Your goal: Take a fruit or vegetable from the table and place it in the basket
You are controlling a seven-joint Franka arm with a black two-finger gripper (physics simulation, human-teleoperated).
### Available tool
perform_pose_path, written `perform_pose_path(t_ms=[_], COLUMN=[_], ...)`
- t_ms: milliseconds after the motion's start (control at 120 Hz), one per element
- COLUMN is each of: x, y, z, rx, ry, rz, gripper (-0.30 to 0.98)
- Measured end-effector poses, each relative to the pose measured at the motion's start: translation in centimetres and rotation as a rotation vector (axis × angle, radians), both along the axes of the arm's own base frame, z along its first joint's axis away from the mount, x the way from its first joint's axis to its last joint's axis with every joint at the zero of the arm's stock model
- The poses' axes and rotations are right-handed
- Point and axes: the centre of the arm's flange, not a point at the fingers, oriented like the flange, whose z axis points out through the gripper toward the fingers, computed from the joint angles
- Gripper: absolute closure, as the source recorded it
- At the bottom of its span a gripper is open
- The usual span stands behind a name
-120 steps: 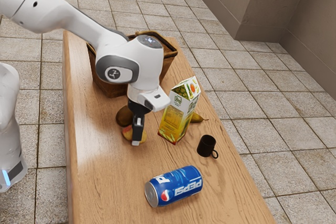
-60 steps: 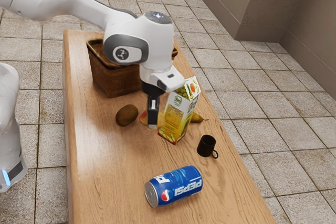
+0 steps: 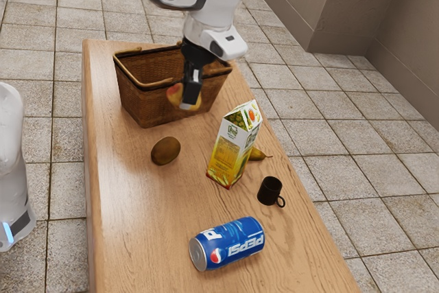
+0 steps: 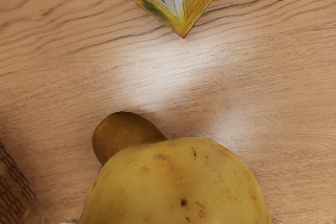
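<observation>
My gripper (image 3: pixel 186 106) is raised near the basket's front side in the exterior view, shut on a yellow and red fruit (image 3: pixel 174 94). In the wrist view that held fruit (image 4: pixel 178 187) is large, yellow and speckled. The brown wicker basket (image 3: pixel 140 104) stands at the table's far end, and its wall (image 4: pixel 11 187) shows in the wrist view. A brown kiwi-like fruit (image 3: pixel 166 151) lies on the table, partly behind the held fruit in the wrist view (image 4: pixel 123 135). A pear (image 3: pixel 257 154) lies partly behind the carton.
The juice carton (image 3: pixel 233 145) stands upright near the table's edge at the exterior view's right. A dark mug (image 3: pixel 270 191) and a blue Pepsi can (image 3: pixel 230 243) on its side are farther from the basket. The wooden table (image 3: pixel 137 224) is beneath them.
The fruit has been lifted off the table in my gripper. My arm has risen and moved toward the basket, while the other objects have stayed put.
</observation>
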Motion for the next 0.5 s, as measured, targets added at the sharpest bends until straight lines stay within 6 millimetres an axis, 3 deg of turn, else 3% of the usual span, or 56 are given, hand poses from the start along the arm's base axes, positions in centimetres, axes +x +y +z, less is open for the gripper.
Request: perform_pose_path(t_ms=[83,308,500], x=[0.1,-0.3,-0.4], y=[1.9,9.8,16.0], z=[0.1,2.2,2.3], rx=[0.025,0.044,0.043], ry=[0.003,-0.029,-0.069], rz=[0.05,0.213,0.327], gripper=[0.27,0.26,0.26])
